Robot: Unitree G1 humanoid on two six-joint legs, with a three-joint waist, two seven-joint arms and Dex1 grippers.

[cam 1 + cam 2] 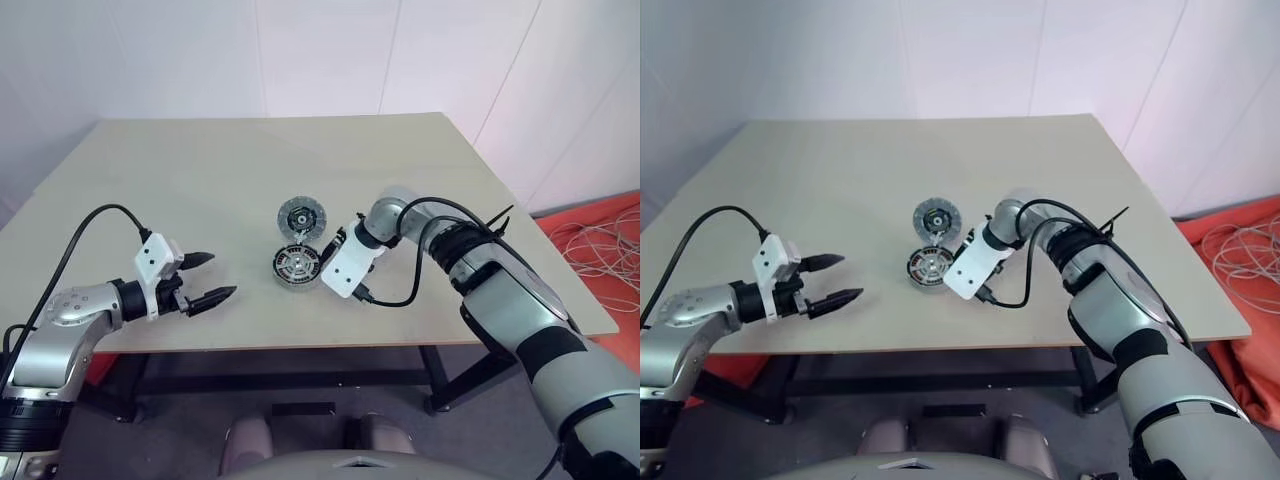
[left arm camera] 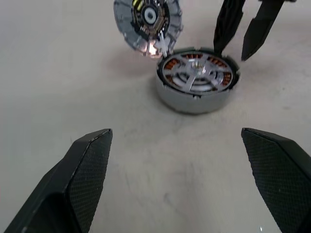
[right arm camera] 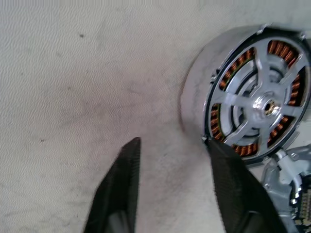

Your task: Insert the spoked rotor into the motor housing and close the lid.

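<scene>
The round metal housing (image 1: 296, 266), rotor (image 3: 260, 108) seated inside, sits mid-bench just beside the right pincer (image 3: 172, 162), fingers apart; left pincer (image 1: 212, 278) gapes wide, well apart.

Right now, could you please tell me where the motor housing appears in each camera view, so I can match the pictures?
Left eye view: motor housing just left of centre, beside the right claw.
Right eye view: housing just left of centre, left of the right claw.
Left wrist view: upper middle, copper windings visible, the right claw's fingers above it.
Right wrist view: at the right edge.
Shared landmark: the lid, next to the housing on its far side.
</scene>
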